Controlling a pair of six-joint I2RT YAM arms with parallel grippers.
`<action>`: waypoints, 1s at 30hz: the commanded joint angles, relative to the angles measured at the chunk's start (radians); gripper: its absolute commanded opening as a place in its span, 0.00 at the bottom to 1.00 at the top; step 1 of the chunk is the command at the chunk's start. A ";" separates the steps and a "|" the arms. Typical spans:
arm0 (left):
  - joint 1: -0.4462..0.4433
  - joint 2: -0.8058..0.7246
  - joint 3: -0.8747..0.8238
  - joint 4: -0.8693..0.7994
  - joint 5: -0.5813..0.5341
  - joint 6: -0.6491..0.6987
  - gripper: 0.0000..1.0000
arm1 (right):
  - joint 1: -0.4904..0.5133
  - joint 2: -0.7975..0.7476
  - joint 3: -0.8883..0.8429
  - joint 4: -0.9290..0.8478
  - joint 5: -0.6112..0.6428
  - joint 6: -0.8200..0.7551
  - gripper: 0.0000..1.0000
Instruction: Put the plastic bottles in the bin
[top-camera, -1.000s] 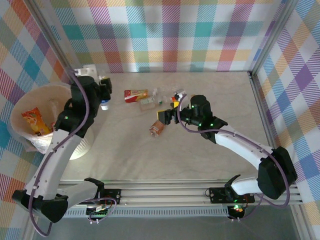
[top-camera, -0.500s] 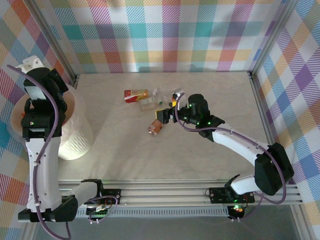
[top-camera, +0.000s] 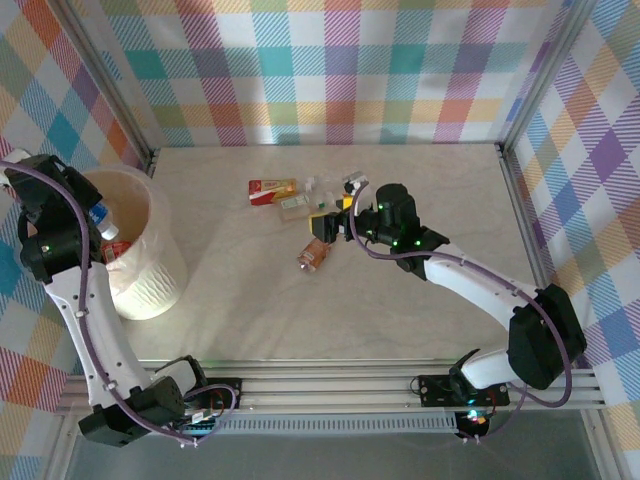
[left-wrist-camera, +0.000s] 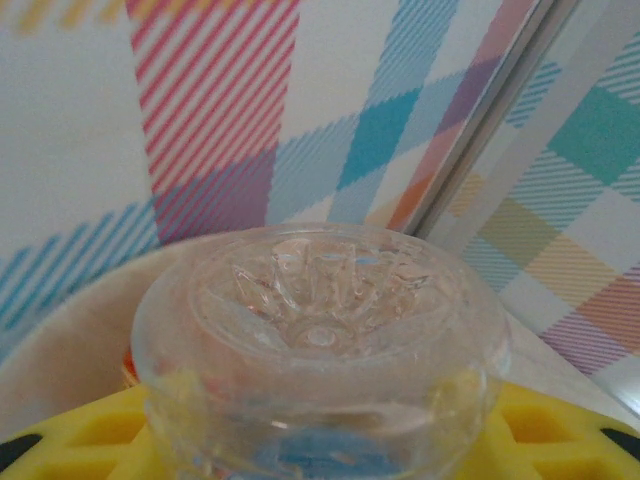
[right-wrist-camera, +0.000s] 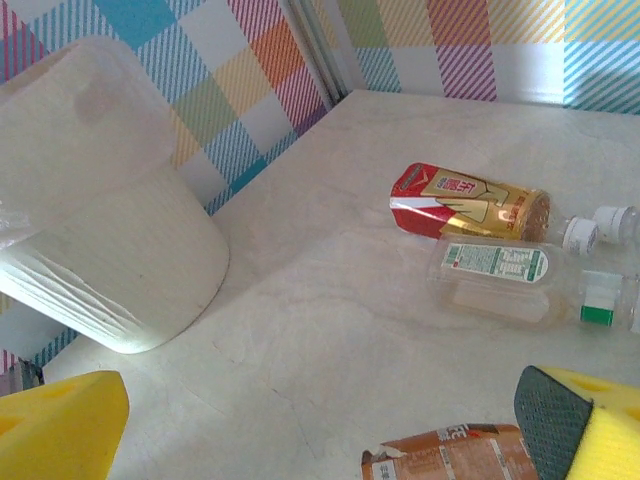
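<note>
Left gripper (top-camera: 90, 215) over the bin (top-camera: 152, 292), right gripper (top-camera: 338, 215) by the loose bottles.
Top view: the left fingers are clamped on a clear bottle (top-camera: 101, 221) above the bin mouth. Left wrist: its base (left-wrist-camera: 320, 330) is between the yellow pads (left-wrist-camera: 60, 440). Right wrist: the fingers (right-wrist-camera: 60, 425) are wide apart, with a brown-labelled bottle (right-wrist-camera: 450, 455) between them, a red-gold bottle (right-wrist-camera: 465, 203) ahead and the bin (right-wrist-camera: 110, 250) far left.

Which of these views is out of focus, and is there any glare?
Left wrist: the clear bottle sits very close and looks soft. Right wrist: the red-labelled bottle is sharp, the yellow fingertips blurred. Top external: evenly lit, sharp, no strong glare on the table.
</note>
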 joint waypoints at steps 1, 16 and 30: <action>0.043 0.006 -0.037 0.031 0.160 -0.077 0.52 | 0.002 -0.002 0.029 0.001 -0.009 -0.012 1.00; 0.052 0.048 -0.129 0.022 0.235 -0.114 0.74 | 0.002 -0.012 0.023 -0.032 0.015 -0.023 1.00; 0.051 0.063 -0.073 0.007 0.433 -0.143 0.95 | 0.002 -0.009 0.015 -0.035 0.043 0.003 1.00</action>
